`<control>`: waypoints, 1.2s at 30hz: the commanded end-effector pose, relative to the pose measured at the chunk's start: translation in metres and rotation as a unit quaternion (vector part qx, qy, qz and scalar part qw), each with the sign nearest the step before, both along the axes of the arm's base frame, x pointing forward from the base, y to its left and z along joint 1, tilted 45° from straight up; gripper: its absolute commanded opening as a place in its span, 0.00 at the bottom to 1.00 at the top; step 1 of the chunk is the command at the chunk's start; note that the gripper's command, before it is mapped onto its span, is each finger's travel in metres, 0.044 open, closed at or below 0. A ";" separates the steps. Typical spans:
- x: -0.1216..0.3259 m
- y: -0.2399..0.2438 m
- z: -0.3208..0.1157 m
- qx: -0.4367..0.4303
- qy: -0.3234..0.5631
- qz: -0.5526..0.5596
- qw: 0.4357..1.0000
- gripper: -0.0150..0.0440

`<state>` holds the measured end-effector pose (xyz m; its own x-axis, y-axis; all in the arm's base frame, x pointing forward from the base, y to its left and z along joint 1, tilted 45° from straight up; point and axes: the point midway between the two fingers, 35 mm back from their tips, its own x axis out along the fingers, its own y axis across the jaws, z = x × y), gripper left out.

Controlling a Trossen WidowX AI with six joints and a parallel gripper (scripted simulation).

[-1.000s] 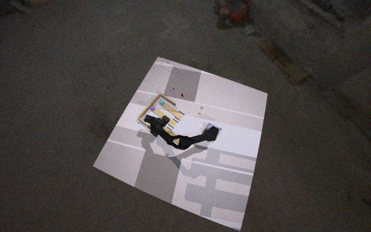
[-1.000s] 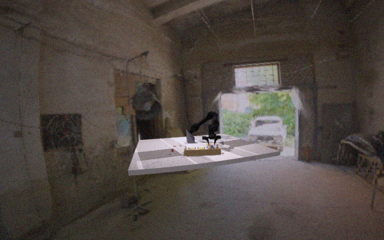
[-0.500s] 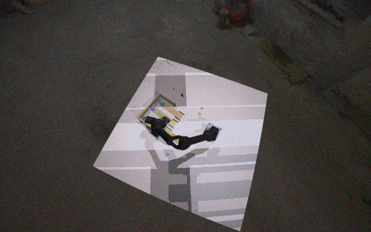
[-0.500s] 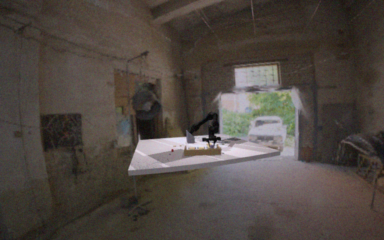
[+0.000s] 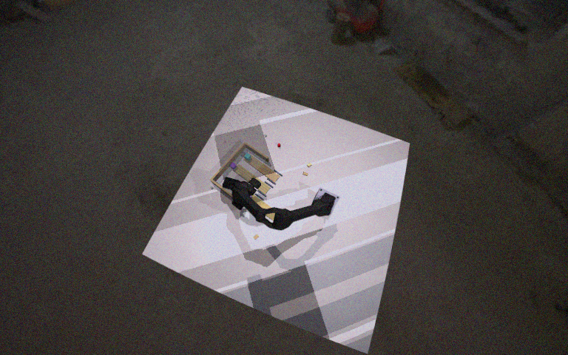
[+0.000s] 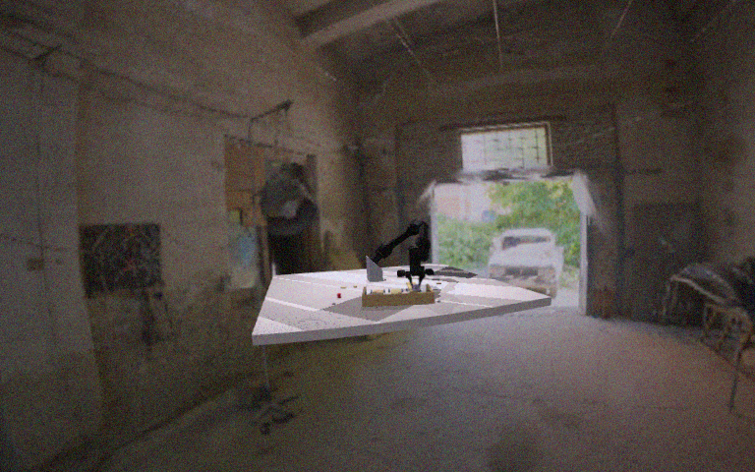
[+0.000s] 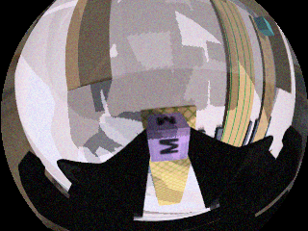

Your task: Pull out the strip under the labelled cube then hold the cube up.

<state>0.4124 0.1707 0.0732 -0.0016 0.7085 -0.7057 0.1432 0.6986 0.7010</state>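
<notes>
The labelled cube (image 7: 168, 146), purple with a black M, is between the fingers of my gripper (image 7: 166, 131) (image 6: 415, 285). The gripper is shut on it. The cube is over the far end of the cross-hatched yellow strip (image 7: 169, 185); I cannot tell whether they touch. In the top view the arm hides the cube and most of that strip. The green-lined strip (image 7: 239, 96) lies to its right, with another purple cube (image 5: 233, 166) at its far end. The plain strip (image 5: 261, 166) lies beyond it, with a teal cube (image 5: 247, 156) (image 7: 264, 26) on it.
A wooden tray (image 5: 228, 162) (image 6: 397, 299) walls in the strips, with dark guide rails at its open side. A red ball (image 5: 279, 145) (image 6: 338, 295) lies beside the tray. Small yellow pieces (image 5: 308, 165) lie nearer the arm's base, and another (image 5: 256, 237) lies on the other side.
</notes>
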 end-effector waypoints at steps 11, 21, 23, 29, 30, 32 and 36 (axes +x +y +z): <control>-0.045 -0.039 0.011 -0.002 0.004 -0.003 1.000 0.25; -0.065 -0.049 0.008 -0.003 0.005 -0.004 1.000 0.25; -0.072 -0.051 0.006 -0.003 0.005 -0.004 1.000 0.25; -0.092 -0.058 0.000 -0.003 0.006 -0.004 1.000 0.25; -0.095 -0.059 -0.001 -0.003 0.006 -0.004 1.000 0.25; -0.102 -0.060 -0.003 -0.003 0.006 -0.004 1.000 0.25; -0.116 -0.064 -0.008 -0.003 0.006 -0.004 1.000 0.25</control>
<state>0.3054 0.1088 0.0677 -0.0080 0.7011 -0.7131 0.1612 0.7047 0.6910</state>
